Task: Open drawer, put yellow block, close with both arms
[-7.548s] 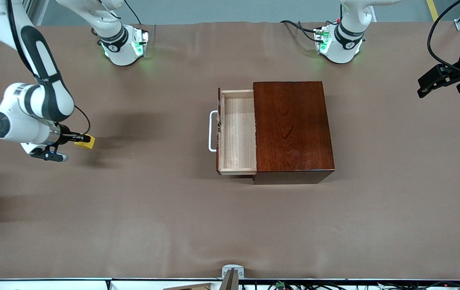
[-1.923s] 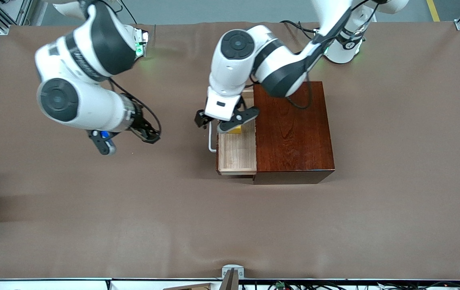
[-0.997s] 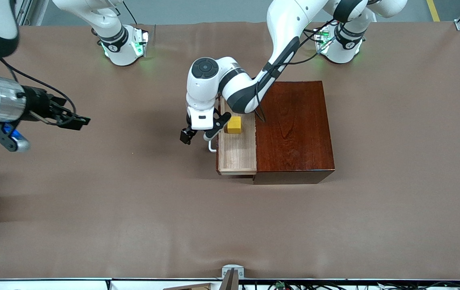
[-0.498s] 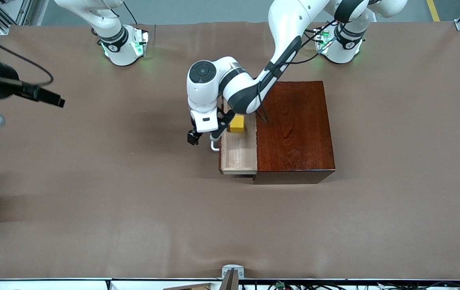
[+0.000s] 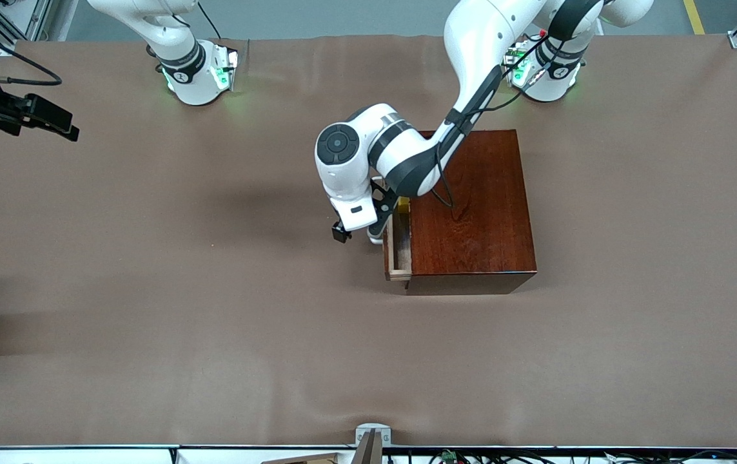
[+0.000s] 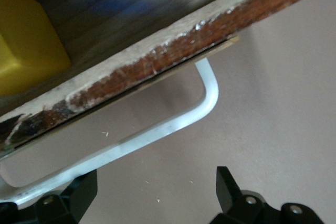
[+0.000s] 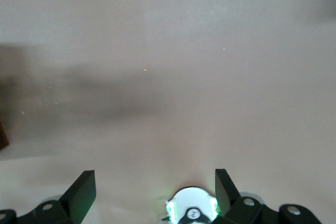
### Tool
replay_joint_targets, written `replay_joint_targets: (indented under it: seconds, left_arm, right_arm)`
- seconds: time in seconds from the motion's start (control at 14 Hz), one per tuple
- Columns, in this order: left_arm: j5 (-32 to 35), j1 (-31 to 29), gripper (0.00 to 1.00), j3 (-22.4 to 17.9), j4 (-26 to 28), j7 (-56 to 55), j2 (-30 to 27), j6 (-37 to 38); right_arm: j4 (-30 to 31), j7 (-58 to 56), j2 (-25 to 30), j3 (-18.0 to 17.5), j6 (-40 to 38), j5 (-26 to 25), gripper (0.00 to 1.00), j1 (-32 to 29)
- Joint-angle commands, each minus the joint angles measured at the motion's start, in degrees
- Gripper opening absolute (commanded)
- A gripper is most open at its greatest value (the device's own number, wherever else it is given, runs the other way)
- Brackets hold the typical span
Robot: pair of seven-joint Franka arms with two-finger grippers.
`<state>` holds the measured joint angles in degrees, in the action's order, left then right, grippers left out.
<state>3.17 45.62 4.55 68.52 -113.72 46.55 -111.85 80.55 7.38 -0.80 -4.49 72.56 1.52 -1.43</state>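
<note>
**Drawer almost shut, block inside**

The closing step looks to be in hand. The drawer (image 5: 398, 248), at the middle of the front view, shows only a narrow strip of pale wood out of the dark wooden box (image 5: 471, 206). The yellow block (image 5: 403, 206) sits inside it, just a sliver of yellow visible at the box's edge from the front; in the left wrist view it lies on the drawer floor (image 6: 23, 51), near the inner face of the drawer front.

The left gripper (image 5: 356, 231) is just in front of the drawer front, over the white handle (image 6: 157, 129). Its fingers (image 6: 231, 187) are spread apart and grasp nothing. One finger appears to be at or against the handle bar, though I cannot tell whether it truly touches.

My guess is that the next move calls for a last straight push on the drawer front until it sits flush with the box, kept square so the tray does not jam.

The right gripper (image 5: 39, 119) waits at the upper left edge of the front view, up over bare brown table cover (image 5: 213, 309) toward the right arm's end, fingers (image 7: 81, 190) wide apart and empty.
</note>
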Motion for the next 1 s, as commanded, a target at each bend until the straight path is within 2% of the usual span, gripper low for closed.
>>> replay_joint_targets:
  seconds: [0.0,0.21,0.36,0.43,0.57,0.93]
  left_arm:
    - [2.01,-1.32,1.0,-0.68,1.27,0.7,-1.02,4.79]
    - [2.19,-1.32,1.0,-0.77,1.35,0.52,-1.46,7.96]
    - [2.19,-1.23,1.0,-0.77,1.35,-1.84,-1.64,9.1]
    - [2.19,-1.14,1.0,-0.77,1.35,-2.9,-1.64,9.72]
    - [2.19,-1.06,1.0,-0.77,1.35,-3.44,-1.99,12.35]
    - [4.99,-1.06,1.0,-0.59,1.0,-1.42,-2.69,13.86]
  right_arm:
    - [6.03,-3.6,4.5,-0.69,3.38,-1.34,1.0,-1.99]
    - [-0.28,-4.22,2.66,-0.87,3.29,-1.26,1.0,-1.73]
    - [-0.83,-3.69,2.56,-1.04,3.55,-1.0,1.0,-1.38]
    - [-0.83,-4.21,2.48,-0.87,3.47,0.4,1.0,-1.81]
    - [-0.39,-4.56,2.65,1.23,0.33,7.67,1.0,-3.57]
    - [-0.39,-8.7,2.39,1.68,0.13,4.73,1.0,-4.28]
